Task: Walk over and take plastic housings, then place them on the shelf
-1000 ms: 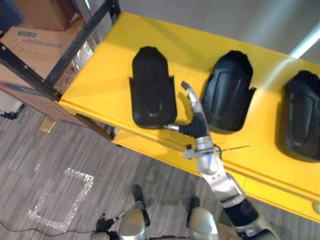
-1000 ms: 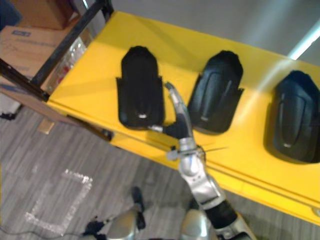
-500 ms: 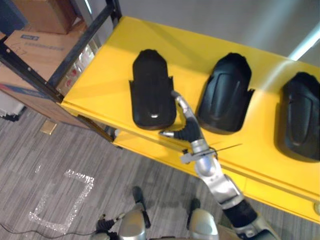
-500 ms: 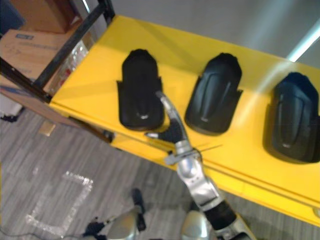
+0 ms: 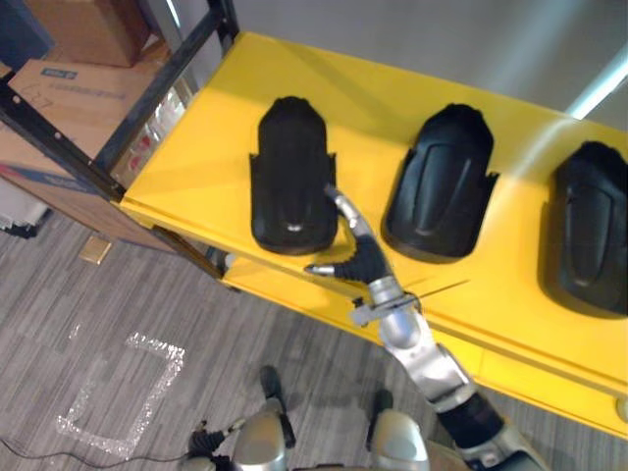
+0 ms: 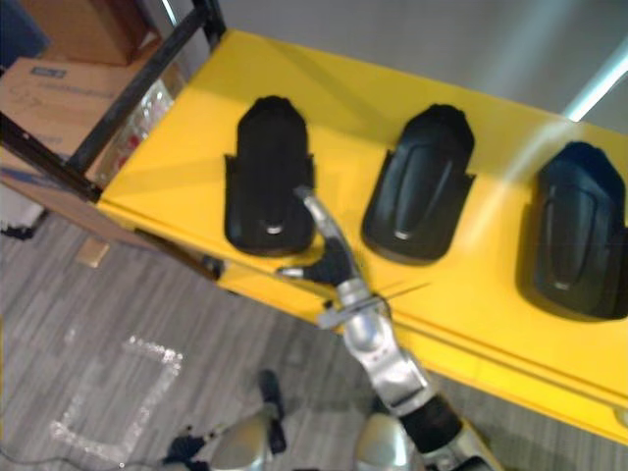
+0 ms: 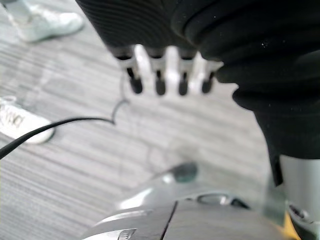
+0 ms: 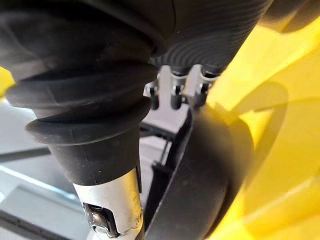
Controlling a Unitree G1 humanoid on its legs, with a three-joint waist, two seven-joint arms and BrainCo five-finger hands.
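On the yellow shelf: three black plastic housings lie in a row on the yellow shelf (image 5: 211,128), domed side up and well apart from one another.
Left housing: the left housing (image 5: 289,172) is a long, dark shell with a rounded far end. It has a stepped notch on each side and a raised spine down the middle, with a small glint of light near its near end.
Middle housing: the middle housing (image 5: 442,182) is the same black but looks broader, with ribbed contours, and it sits slightly turned.
Right housing: the right housing (image 5: 589,226) lies by the edge of the head view, partly cut off.
Right hand: and there's the right hand (image 5: 358,255), at the near right corner of the left housing.
Right hand state: it is spread. Its fingers (image 5: 345,208) slant in towards the shell's right edge, with only the tips over it, and its thumb (image 5: 322,267) juts out apart from them, just below the near end.
Contact: the fingers overlap the edge of the shell, but I cannot tell whether they press on it.
Right wrist view: the dark fingertips sit right beside a curved black rim (image 8: 200,190), with yellow surface (image 8: 280,150) beyond.
Left hand: the left hand (image 7: 167,65) hangs over the grey carpet with relaxed, straight fingers in a row, holding nothing.
Floor by the left hand: a person's white shoes (image 7: 22,125) stand there.
Beside the shelf: a black frame post (image 5: 147,88) and cardboard boxes (image 5: 59,83) are on the robot's left.
Carpet: a taped square (image 5: 123,383) is marked on it.
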